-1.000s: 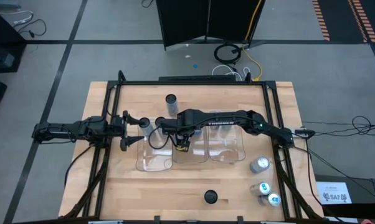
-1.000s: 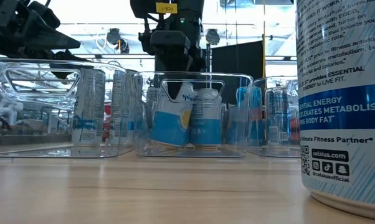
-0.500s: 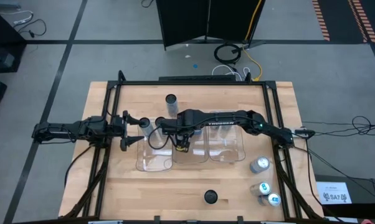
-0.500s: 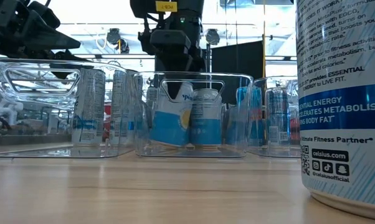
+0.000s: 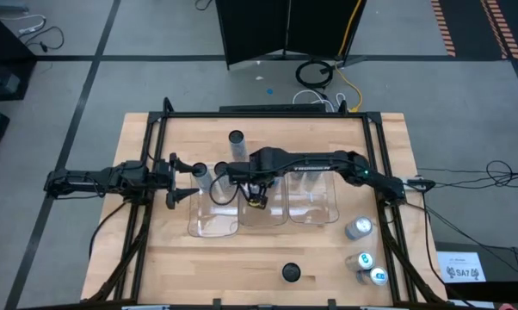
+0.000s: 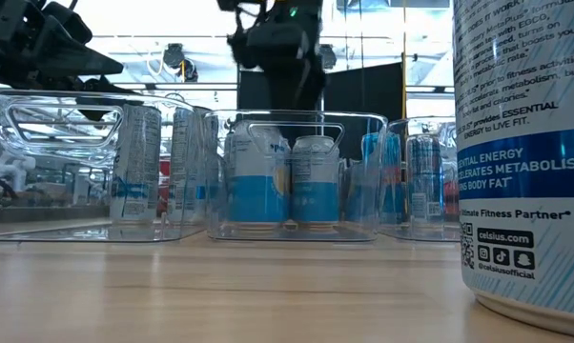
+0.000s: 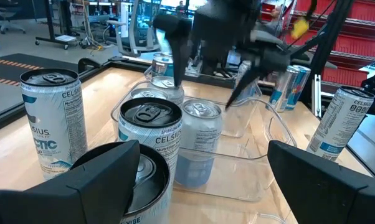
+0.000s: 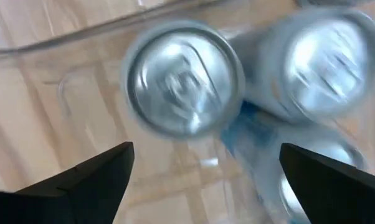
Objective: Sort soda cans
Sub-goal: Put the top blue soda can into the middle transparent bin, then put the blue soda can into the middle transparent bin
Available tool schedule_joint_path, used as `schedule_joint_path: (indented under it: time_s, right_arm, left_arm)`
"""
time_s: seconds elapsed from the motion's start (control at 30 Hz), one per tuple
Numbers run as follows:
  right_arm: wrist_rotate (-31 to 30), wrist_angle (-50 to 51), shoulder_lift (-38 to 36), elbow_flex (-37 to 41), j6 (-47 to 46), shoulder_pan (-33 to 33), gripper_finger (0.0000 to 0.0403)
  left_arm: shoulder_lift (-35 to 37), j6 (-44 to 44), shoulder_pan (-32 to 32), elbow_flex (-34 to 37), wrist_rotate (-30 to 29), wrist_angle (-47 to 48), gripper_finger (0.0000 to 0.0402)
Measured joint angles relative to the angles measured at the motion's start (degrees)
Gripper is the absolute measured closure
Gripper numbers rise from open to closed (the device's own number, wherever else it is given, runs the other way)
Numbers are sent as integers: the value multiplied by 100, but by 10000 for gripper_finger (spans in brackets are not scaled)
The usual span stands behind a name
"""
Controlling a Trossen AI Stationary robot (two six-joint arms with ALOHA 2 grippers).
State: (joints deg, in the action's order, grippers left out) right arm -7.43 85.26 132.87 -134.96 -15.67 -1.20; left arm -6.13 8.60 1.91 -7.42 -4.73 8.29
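The right gripper [image 5: 257, 200] has just let go and lifted, jaws wide, so the can [image 6: 252, 181] now stands straight in the middle tray [image 6: 363, 129], one more sorted.

table [image 5: 328, 258]: wooden | trays [image 5: 315, 207]: clear, mid-table | cables [image 5: 315, 73]: floor

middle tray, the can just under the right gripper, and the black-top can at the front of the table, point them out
middle tray [image 6: 363, 124], low view, bare upper right wall.
can under the right gripper [image 8: 182, 78], right wrist view, silver lid.
black-top can [image 5: 291, 273], high view, its dark top.
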Motion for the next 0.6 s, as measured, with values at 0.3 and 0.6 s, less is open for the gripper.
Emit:
schedule_joint_path:
  time_s: [0.3, 0.6]
  right_arm:
    - [-971, 491, -875, -4, -1139, -637, 7]
    - [-2543, 463, -1704, 52, -2547, -2143, 7]
  left_arm:
    - [0, 0, 2, 0, -2, 2, 39]
    - [0, 0, 0, 0, 0, 10, 39]
